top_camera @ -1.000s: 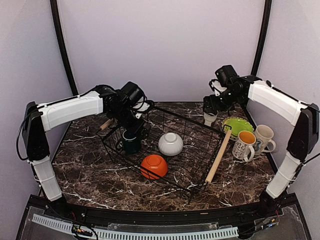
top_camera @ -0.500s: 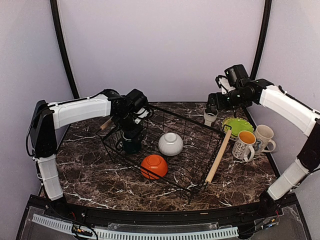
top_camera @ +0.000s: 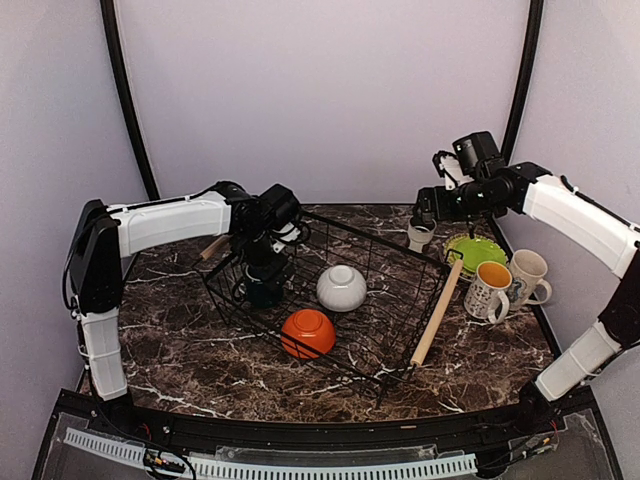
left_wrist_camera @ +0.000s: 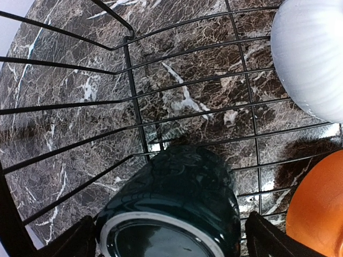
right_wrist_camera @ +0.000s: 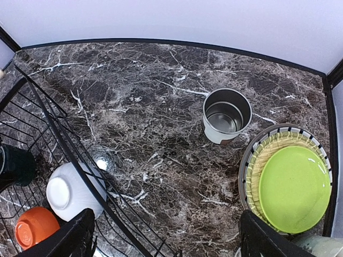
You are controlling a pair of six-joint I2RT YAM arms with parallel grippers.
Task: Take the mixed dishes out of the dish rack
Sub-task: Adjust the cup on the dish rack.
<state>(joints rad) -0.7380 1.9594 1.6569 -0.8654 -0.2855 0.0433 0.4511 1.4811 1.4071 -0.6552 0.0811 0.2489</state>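
The dish rack (top_camera: 375,300), a black wire basket with a light wooden rod handle (top_camera: 437,312) along its right side, sits skewed at the centre of the dark marble table (top_camera: 180,350). Three pieces remain inside it: a dark green cup (left_wrist_camera: 171,203) upside down in the far-left corner, a white bowl (top_camera: 341,288) turned upside down near the middle, and an orange bowl (top_camera: 307,332), also upside down, nearer the front.

The left gripper (left_wrist_camera: 171,238) reaches down into the rack with its fingers (left_wrist_camera: 72,241) spread apart, one on each side of the green cup; whether they press on its wall cannot be told from the wrist view.

Outside the rack, at the far right of the table, a small white cup (right_wrist_camera: 226,115) stands upright, just beyond the rack's far corner. Beside it, a lime-green plate (right_wrist_camera: 292,187) rests on a woven yellow plate (right_wrist_camera: 260,158), which in turn lies on a striped plate (right_wrist_camera: 244,176). Two patterned mugs (top_camera: 487,290) stand close together in front of that stack, near the right end of the wooden handle.

The right gripper (right_wrist_camera: 166,238) hangs in the air above the white cup and the plates, its jaws wide apart and holding nothing.
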